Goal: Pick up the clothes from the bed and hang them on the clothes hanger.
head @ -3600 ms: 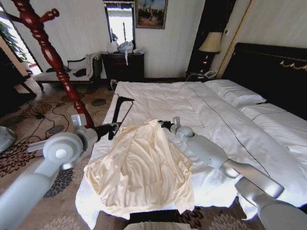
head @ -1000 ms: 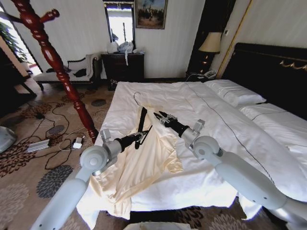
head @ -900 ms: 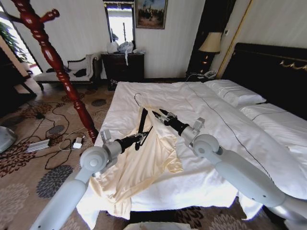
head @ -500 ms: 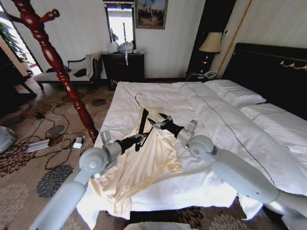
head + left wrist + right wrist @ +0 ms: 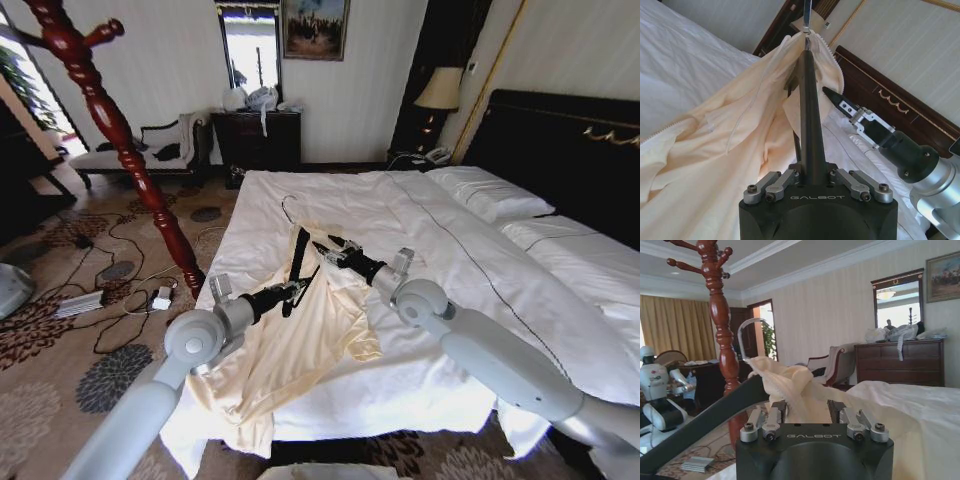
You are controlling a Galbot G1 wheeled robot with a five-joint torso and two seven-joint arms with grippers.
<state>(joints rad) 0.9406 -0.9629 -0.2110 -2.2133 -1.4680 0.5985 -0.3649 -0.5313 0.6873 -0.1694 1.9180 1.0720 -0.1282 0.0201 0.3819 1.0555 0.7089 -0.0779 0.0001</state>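
- My left gripper [image 5: 296, 289] is out over the near side of the bed [image 5: 470, 270], pinched on one arm of the black hanger [image 5: 297, 256]; in the left wrist view that arm runs straight out between the fingers, so the hold looks firm.
- The hanger stands tilted, its wire hook [image 5: 286, 206] lifted above the duvet.
- My right gripper [image 5: 322, 250] is just beside the hanger, at the collar of the garment [image 5: 290, 350]. From its own wrist camera I see cream cloth bunched between the fingers, so I read it as closing on the collar, not yet pinching it.
- The step in hand, as I judge it, is working the collar and shoulder over the hanger's arm.
- To do it well I'd keep the left gripper steady and let the right one draw the cloth along the arm, not across it, so the thin fabric slides instead of snagging.
- I'd watch the hook end: the collar already sits up around its base in the left wrist view, and tugging too hard could pull it off.
- The garment is pale cream, thin and silky, heavily wrinkled. Its upper part is gathered up at the hanger; the rest trails down the duvet and spills over the bed's near edge.
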